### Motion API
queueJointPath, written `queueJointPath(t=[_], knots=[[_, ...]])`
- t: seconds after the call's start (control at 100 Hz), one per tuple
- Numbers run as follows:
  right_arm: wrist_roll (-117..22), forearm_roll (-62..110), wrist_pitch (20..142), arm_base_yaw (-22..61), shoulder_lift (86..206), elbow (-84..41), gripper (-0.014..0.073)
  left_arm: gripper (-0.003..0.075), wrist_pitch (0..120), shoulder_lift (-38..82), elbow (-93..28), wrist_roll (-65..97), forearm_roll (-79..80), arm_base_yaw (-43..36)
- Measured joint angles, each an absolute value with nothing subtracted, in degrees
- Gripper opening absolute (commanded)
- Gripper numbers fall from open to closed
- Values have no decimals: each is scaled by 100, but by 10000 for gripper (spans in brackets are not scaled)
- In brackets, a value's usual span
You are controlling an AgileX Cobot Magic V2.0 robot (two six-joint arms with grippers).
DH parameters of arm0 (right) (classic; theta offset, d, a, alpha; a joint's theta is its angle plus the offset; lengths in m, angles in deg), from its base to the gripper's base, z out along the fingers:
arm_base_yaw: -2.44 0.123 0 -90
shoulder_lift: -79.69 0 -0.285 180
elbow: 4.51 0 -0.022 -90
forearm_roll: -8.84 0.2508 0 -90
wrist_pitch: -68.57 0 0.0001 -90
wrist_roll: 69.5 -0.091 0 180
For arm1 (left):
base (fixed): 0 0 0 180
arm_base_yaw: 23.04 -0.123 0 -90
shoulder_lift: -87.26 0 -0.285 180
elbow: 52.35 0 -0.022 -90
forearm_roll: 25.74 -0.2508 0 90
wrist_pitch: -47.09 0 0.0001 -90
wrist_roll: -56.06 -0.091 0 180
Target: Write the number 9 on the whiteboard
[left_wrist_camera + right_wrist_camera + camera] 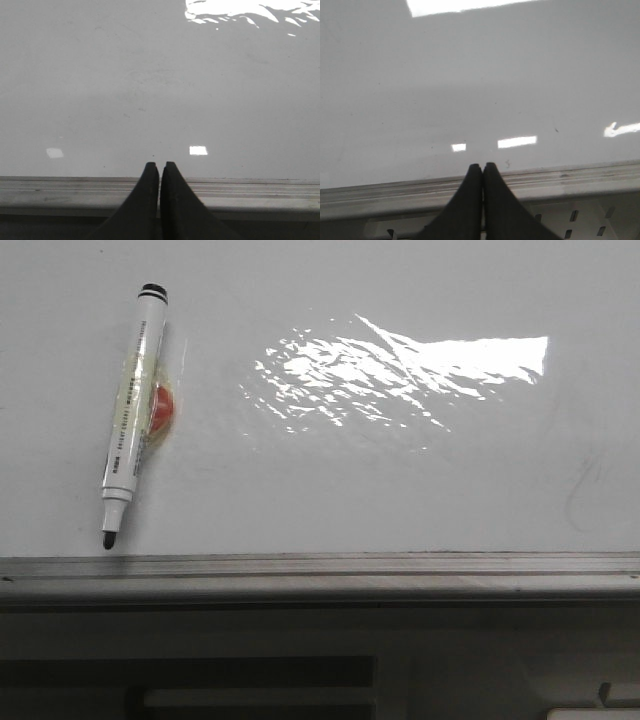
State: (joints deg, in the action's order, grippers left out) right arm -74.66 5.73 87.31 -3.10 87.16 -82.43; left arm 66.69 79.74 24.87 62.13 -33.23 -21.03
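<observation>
Marker (132, 415), white barrel, black uncapped tip, lying on glossy white whiteboard (400, 480) near its grey edge rail; light, rigid, slippery, best gripped mid-barrel; no 9 drawn; both jaws pressed together, empty.

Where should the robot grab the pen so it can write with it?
Probably around the middle of the marker barrel, coming down from above with the fingers closing across its width. It lies flat on the whiteboard, uncapped, dark tip toward the near rail. Something red and round sits against its mid-barrel, so grip a little above that.
</observation>
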Motion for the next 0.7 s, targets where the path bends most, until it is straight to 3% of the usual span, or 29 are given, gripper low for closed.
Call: queueJointPath(t=[0.7], knots=[[-7466, 605, 8696, -310, 8716, -8243, -62, -20, 6568, 7974, 2485, 6213, -3613, -2103]])
